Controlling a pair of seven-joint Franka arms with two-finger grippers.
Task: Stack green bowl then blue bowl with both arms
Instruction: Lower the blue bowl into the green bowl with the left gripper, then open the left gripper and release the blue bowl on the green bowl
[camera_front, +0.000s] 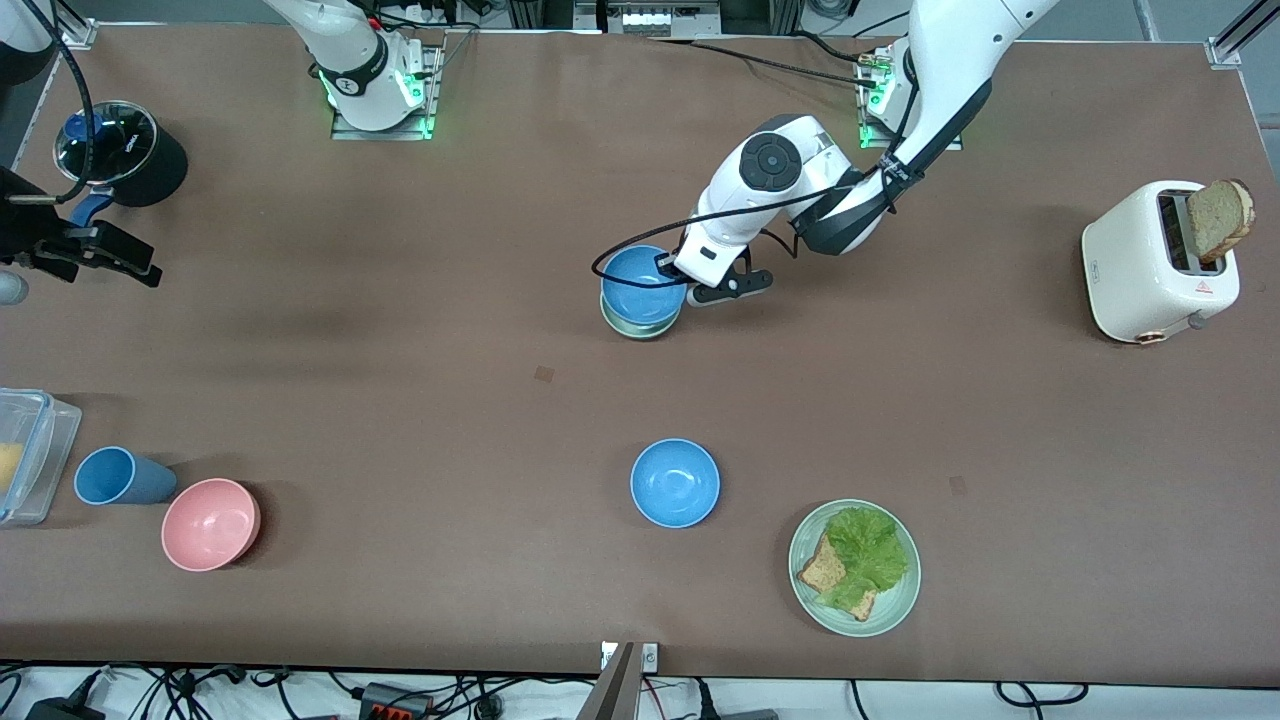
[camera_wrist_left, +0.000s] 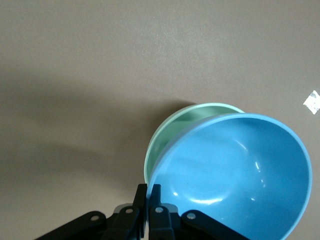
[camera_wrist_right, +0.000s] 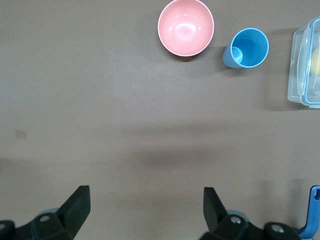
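Observation:
The pale green bowl (camera_front: 640, 328) stands on the table near the middle, toward the arms' bases. A blue bowl (camera_front: 640, 283) sits tilted in or just over it and covers most of it. My left gripper (camera_front: 683, 278) is shut on this blue bowl's rim. In the left wrist view the fingers (camera_wrist_left: 142, 200) pinch the blue bowl's (camera_wrist_left: 240, 175) edge, with the green bowl's (camera_wrist_left: 170, 135) rim showing beneath. A second blue bowl (camera_front: 675, 482) stands alone nearer the front camera. My right gripper (camera_front: 120, 255) waits open and empty over the right arm's end of the table (camera_wrist_right: 145, 195).
A pink bowl (camera_front: 210, 523) (camera_wrist_right: 186, 27), a blue cup (camera_front: 115, 476) (camera_wrist_right: 247, 47) and a clear container (camera_front: 25, 455) (camera_wrist_right: 305, 65) stand at the right arm's end. A green plate (camera_front: 900, 610) holds lettuce and toast. A white toaster (camera_front: 1160, 260) stands at the left arm's end. A black pot (camera_front: 120, 150) is near the right gripper.

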